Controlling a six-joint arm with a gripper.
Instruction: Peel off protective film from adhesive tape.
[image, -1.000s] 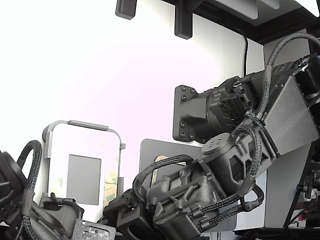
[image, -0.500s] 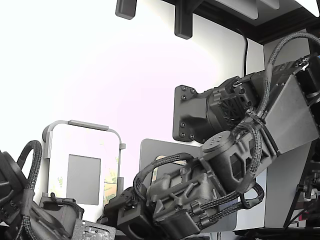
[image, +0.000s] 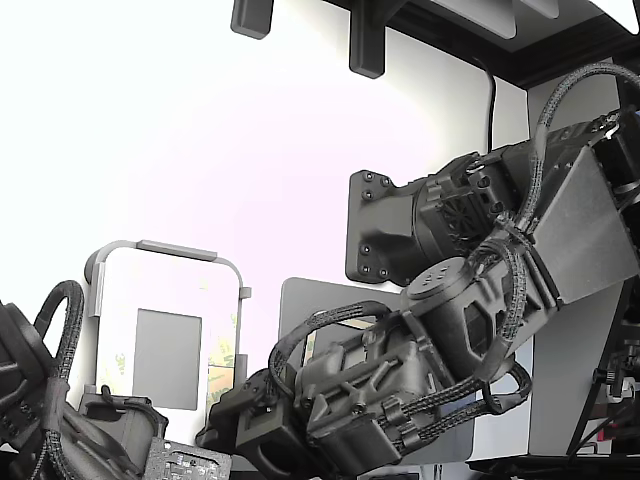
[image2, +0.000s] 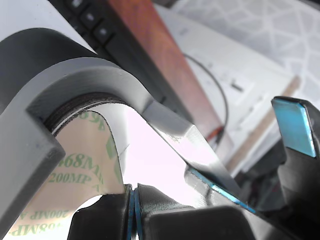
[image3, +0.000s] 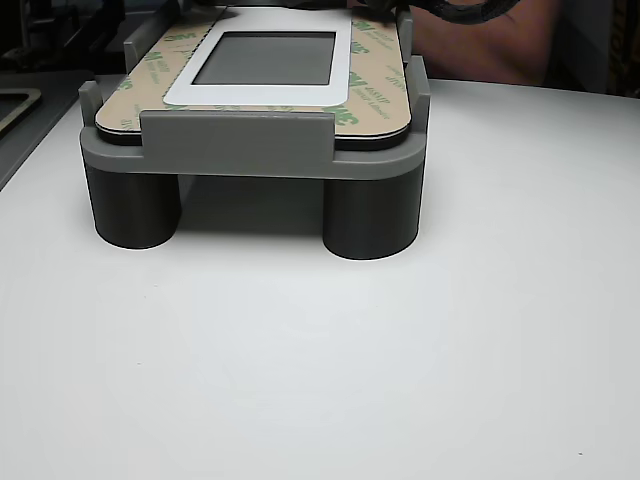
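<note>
The protective film (image2: 75, 165), pale tan with green print, fills the lower left of the wrist view, lying inside the rim of the grey fixture (image2: 60, 85); its lower edge is cut off by the frame. The jaws (image2: 134, 210) at the bottom of that frame are pressed together on a thin edge that seems to be the film, though the contact point is hard to make out. In the exterior view the arm (image: 430, 340) hides the grasp. In the other view the fixture stands on the white tabletop (image3: 400, 380), its far end cropped.
</note>
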